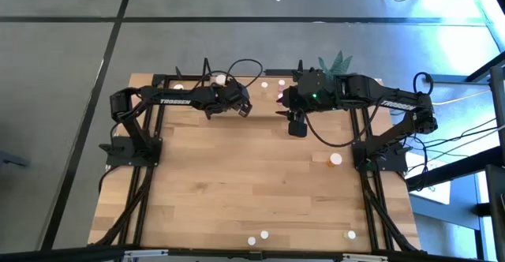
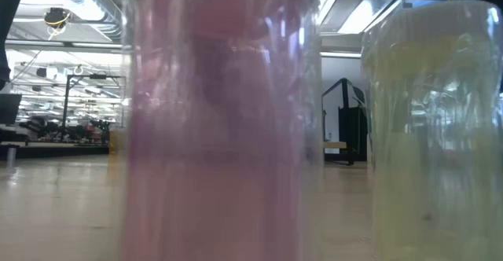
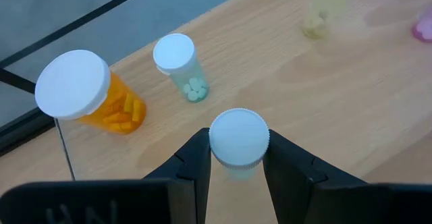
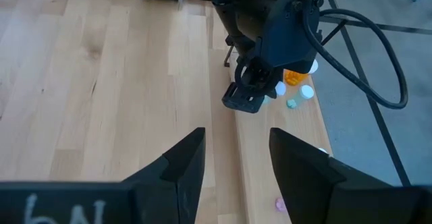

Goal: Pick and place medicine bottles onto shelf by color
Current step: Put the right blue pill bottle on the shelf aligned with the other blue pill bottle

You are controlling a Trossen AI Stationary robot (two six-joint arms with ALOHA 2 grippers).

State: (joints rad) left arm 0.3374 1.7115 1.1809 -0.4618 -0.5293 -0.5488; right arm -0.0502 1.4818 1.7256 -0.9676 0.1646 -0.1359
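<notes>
My left gripper [image 3: 236, 163] [image 1: 243, 108] is over the light wooden shelf board [image 4: 260, 126] along the table's far edge, shut on a white-capped medicine bottle [image 3: 238, 140] with a pale body. Beside it on the board stand an orange bottle [image 3: 101, 102] and a pale green bottle [image 3: 181, 65] with pills inside. Farther along the board are a yellowish bottle [image 3: 322, 11] and pink ones [image 3: 424, 28]. My right gripper [image 4: 236, 163] [image 1: 296, 126] hangs open, high above the table's middle, with nothing between its fingers. My left gripper pinches the bottle between its two fingers at two opposite sides of the white cap [image 3: 217, 146]. The fingers come slanting down from above. The bottle stands upright between them. Its body and foot are hidden by the cap and the fingers, so whether it rests on the board does not show.
An orange bottle [image 1: 337, 159] stands alone at the table's right. Three white-capped bottles [image 1: 264, 234] are near the front edge. A pink bottle [image 2: 220, 135] and a yellowish one [image 2: 432, 135] fill the low view. A green plant [image 1: 335, 61] is at the far edge.
</notes>
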